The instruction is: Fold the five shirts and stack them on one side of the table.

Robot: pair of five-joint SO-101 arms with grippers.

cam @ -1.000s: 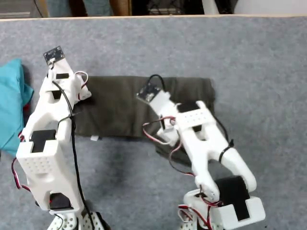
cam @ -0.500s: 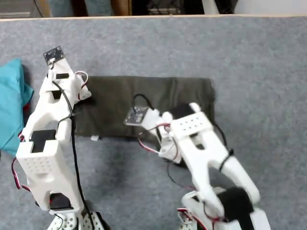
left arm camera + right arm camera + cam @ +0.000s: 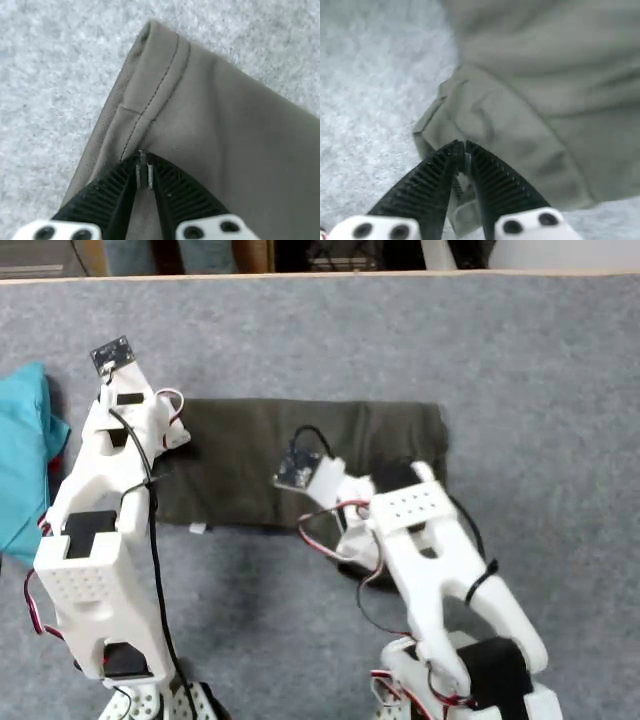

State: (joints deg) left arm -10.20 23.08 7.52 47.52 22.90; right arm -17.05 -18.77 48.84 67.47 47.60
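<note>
An olive shirt [image 3: 250, 450], folded into a long strip, lies across the middle of the grey table [image 3: 540, 390]. My left arm [image 3: 110, 470] stands over the strip's left end. There my left gripper [image 3: 144, 174] is shut on the stitched hem of the olive shirt [image 3: 220, 115]. My right arm [image 3: 420, 530] is over the strip's front edge, right of the middle. My right gripper [image 3: 465, 159] is shut on a bunched fold of the olive shirt [image 3: 530, 85], just above the table. A teal shirt [image 3: 22, 460] lies crumpled at the table's left edge.
The table's far edge [image 3: 320, 276] runs along the top of the high view. A bit of red [image 3: 55, 468] peeks out beside the teal shirt. Bare grey table lies to the right of and behind the olive shirt.
My right arm pulled toward the table's front and left over the olive shirt, then shifted slightly back. The left arm and the strip's left end have stayed still.
</note>
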